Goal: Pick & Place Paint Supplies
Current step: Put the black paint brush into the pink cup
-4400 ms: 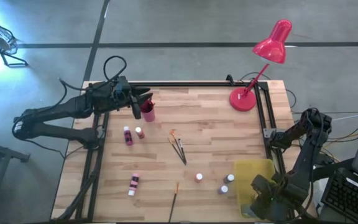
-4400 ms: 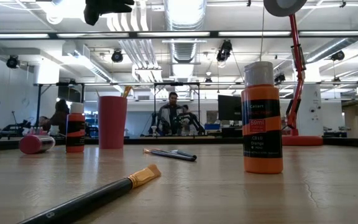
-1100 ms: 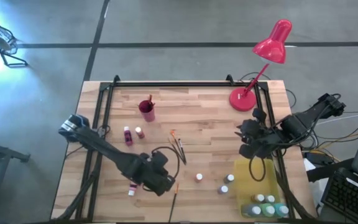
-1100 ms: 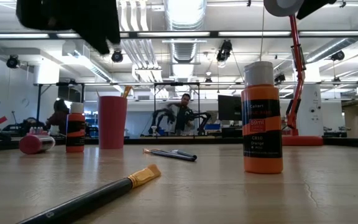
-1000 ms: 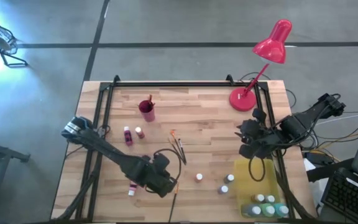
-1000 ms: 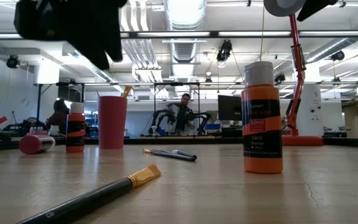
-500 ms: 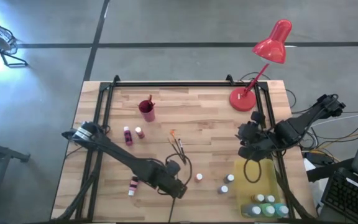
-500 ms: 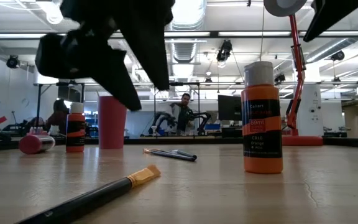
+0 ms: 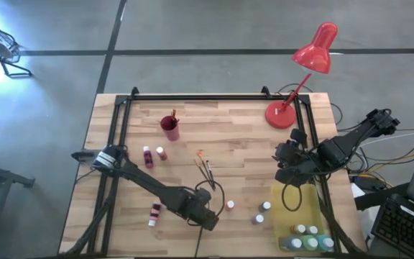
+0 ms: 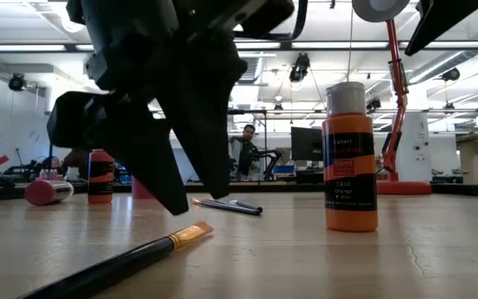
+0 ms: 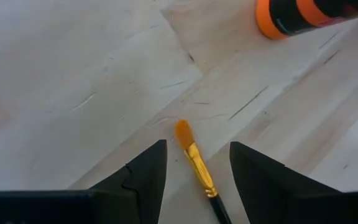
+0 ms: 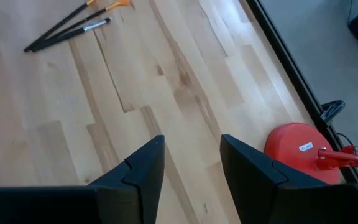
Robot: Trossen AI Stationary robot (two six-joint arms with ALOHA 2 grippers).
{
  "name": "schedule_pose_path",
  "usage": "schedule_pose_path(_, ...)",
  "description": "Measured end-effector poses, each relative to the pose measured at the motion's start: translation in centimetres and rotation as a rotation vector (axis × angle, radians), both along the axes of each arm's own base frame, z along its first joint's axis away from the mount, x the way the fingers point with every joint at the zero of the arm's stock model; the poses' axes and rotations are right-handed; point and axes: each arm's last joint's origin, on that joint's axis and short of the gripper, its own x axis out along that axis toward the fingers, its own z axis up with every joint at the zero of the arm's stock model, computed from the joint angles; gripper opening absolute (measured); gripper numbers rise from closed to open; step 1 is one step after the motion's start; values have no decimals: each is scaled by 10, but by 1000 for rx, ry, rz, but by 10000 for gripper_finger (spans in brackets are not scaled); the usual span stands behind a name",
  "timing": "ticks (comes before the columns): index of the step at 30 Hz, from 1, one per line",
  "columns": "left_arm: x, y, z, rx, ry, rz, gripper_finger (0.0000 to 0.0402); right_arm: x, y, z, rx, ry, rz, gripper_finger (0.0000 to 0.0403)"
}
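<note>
Wooden butcher-block table (image 9: 236, 137) in a black frame, paint gear scattered across it. Far left: magenta bottle (image 9: 148, 156) and small orange-brown bottle (image 9: 161, 152) side by side, dark-red cup (image 9: 169, 127) with a brush handle in it behind them. Nearer the front edge, a pink white-capped bottle (image 9: 154, 213) lies on its side.

Left gripper (image 9: 208, 219) is low over the front-centre of the table, fingers partly apart, holding nothing. Between its fingers in the wrist view lies a thin dark-handled brush with orange bristles (image 11: 196, 160), flat on the wood, not gripped. From table level the same gripper (image 10: 191, 187) hangs right above that brush (image 10: 135, 256).

Middle: a loose bundle of thin brushes (image 9: 205, 170), tips fanned. Small orange bottle with white cap (image 9: 230, 205) stands upright just beside the left gripper. Two more small bottles (image 9: 263, 211) stand near the tray.

Right: flat yellow tray (image 9: 294, 201) at the front right corner, several white-capped bottles (image 9: 306, 238) at its front end. Right gripper (image 9: 284, 165) hovers above the table's right edge just behind the tray, fingers partly apart, empty. Red desk lamp (image 9: 304, 73) at the back right corner.
</note>
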Motion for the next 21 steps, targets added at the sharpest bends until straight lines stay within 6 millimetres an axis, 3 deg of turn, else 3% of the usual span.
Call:
schedule_pose_path(14, 6, -2, -17, 10, 6, 9, 178, 1, 1, 6, 1, -17, 16, 105)
schedule_pose_path(21, 7, 0, -17, 26, 4, 13, 145, 1, 1, 6, 1, -17, 17, 84)
